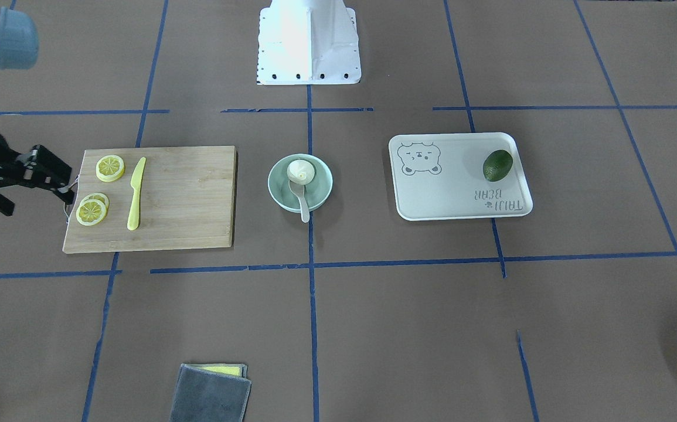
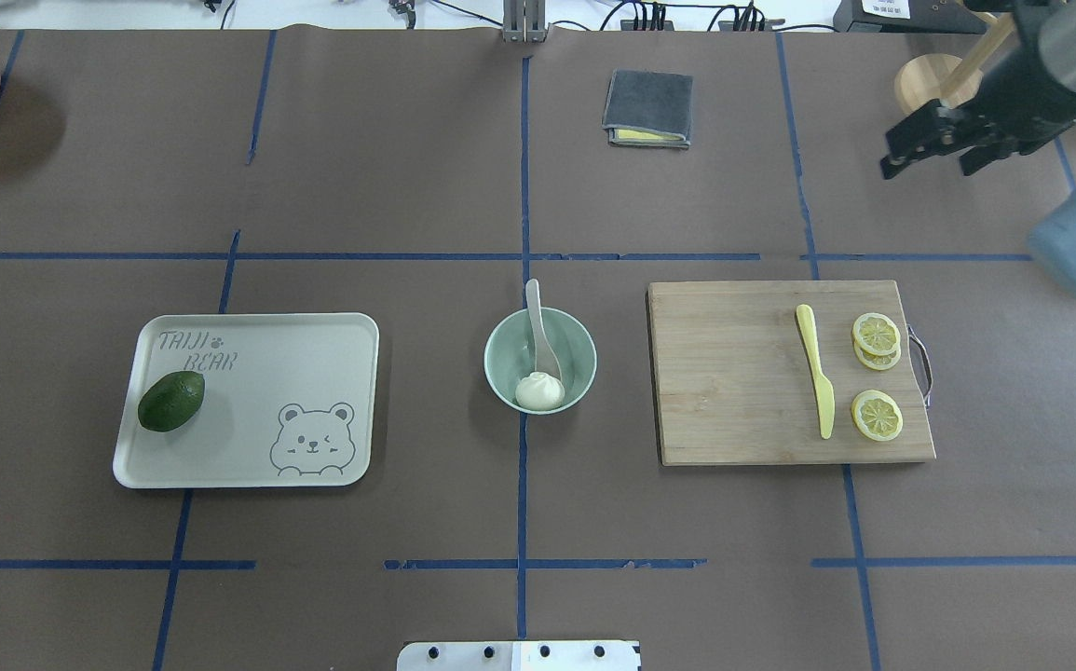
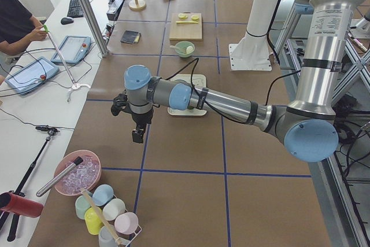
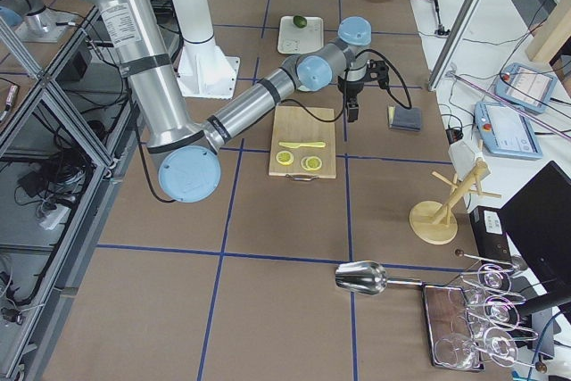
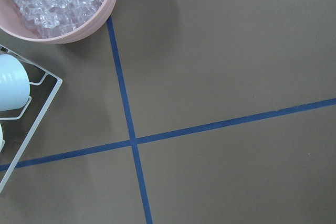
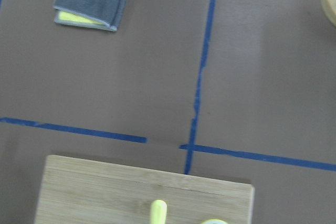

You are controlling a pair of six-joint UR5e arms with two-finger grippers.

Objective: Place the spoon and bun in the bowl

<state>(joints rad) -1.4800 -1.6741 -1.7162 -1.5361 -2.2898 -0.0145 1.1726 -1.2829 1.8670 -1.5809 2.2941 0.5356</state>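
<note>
The mint-green bowl (image 2: 493, 359) stands at the table's centre, also in the front view (image 1: 272, 187). The white pleated bun (image 2: 538, 390) lies inside it (image 1: 300, 170). The pale spoon (image 2: 535, 308) rests in the bowl with its scoop by the bun and its handle over the far rim (image 1: 303, 205). My right gripper (image 2: 927, 168) is open and empty, in the air beyond the cutting board's far right corner (image 1: 36, 202). My left gripper (image 3: 137, 136) shows only in the exterior left view, far from the bowl; it is open.
A wooden cutting board (image 2: 733, 373) holds a yellow knife (image 2: 817, 382) and lemon slices (image 2: 876, 334). A white tray (image 2: 249, 391) holds an avocado (image 2: 170, 401). A grey cloth (image 2: 647, 107) lies at the far side. A pink bowl of ice (image 5: 63, 3) sits off to the side of my left wrist.
</note>
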